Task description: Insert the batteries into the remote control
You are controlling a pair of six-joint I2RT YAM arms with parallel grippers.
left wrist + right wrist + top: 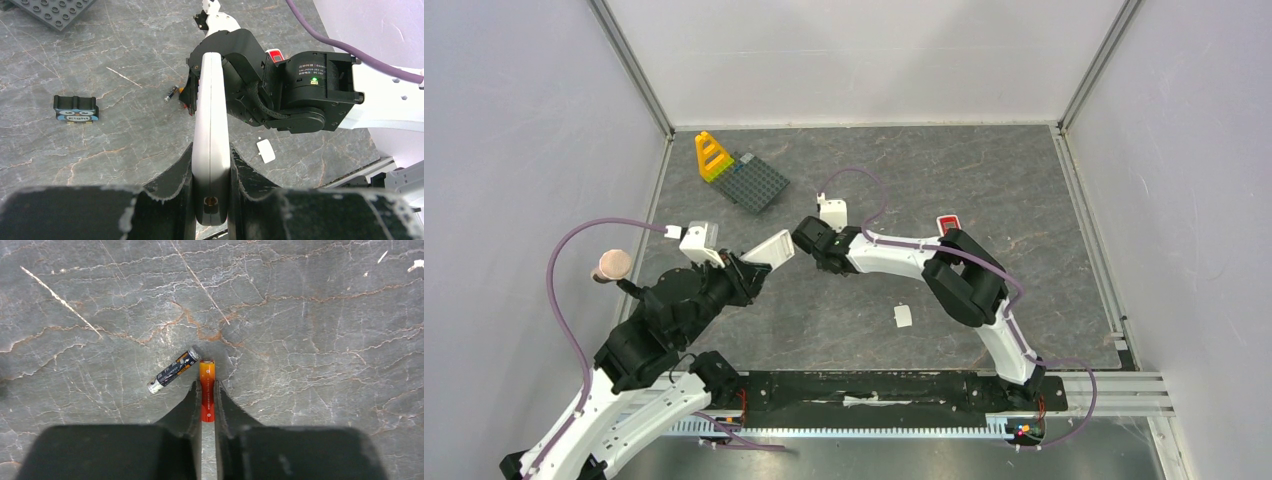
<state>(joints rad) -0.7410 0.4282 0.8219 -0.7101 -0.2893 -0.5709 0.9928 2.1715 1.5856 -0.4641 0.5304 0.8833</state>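
My left gripper is shut on the white remote control and holds it above the table. In the left wrist view the remote stands edge-on between the fingers of the left gripper. My right gripper is shut on a red-orange battery, whose tip sticks out beyond the fingers, low over the table. A dark battery with an orange end lies on the table just left of it, and also shows in the left wrist view. The right gripper is well below the remote. Other batteries are out of view.
A small white cover piece lies on the table near the front. A grey studded baseplate and a yellow block sit at the back left. A small black block lies left of the remote. A red-and-white item sits behind the right arm.
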